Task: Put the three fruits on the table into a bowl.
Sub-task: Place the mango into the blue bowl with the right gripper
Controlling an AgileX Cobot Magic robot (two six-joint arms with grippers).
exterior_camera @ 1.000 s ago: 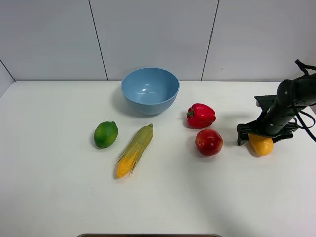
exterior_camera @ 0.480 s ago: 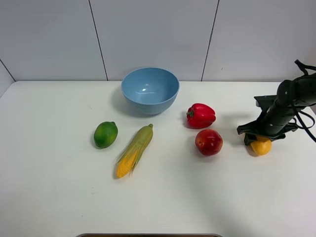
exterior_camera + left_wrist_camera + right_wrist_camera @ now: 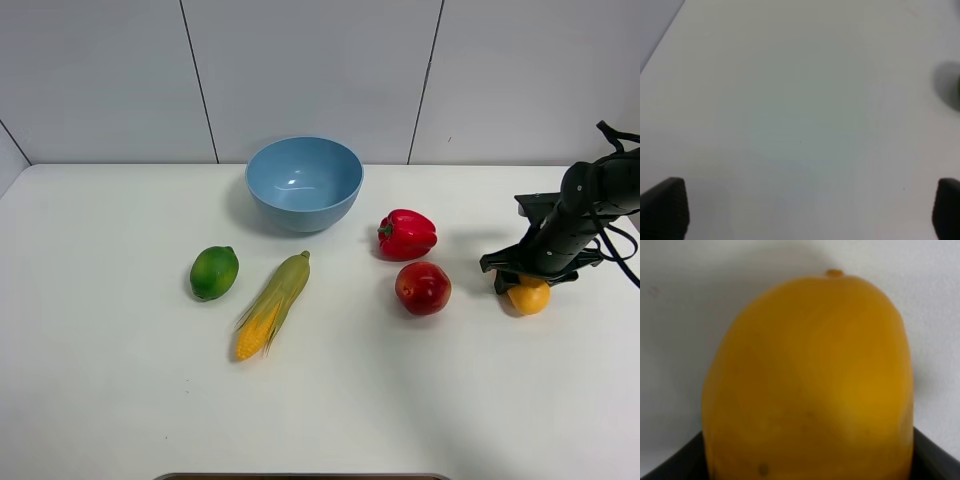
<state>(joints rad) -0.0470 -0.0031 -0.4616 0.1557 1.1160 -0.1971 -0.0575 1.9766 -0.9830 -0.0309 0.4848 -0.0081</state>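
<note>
The smooth, oblong yellow-orange mango (image 3: 810,380) is clamped by the right gripper (image 3: 530,278), closed on it near the right edge of the matte white table (image 3: 400,400). The left gripper (image 3: 805,212) is held wide open and empty over the tabletop. The glossy round lime (image 3: 214,272) and red apple (image 3: 422,287) are seen on the table, outside the deep, light blue bowl (image 3: 304,182).

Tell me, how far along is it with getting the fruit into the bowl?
Nothing is done yet: the bowl is empty. In hand: the right claw is shut on the mango. Left to do: carry it over, then fetch the apple and lime lying on the table.
</note>
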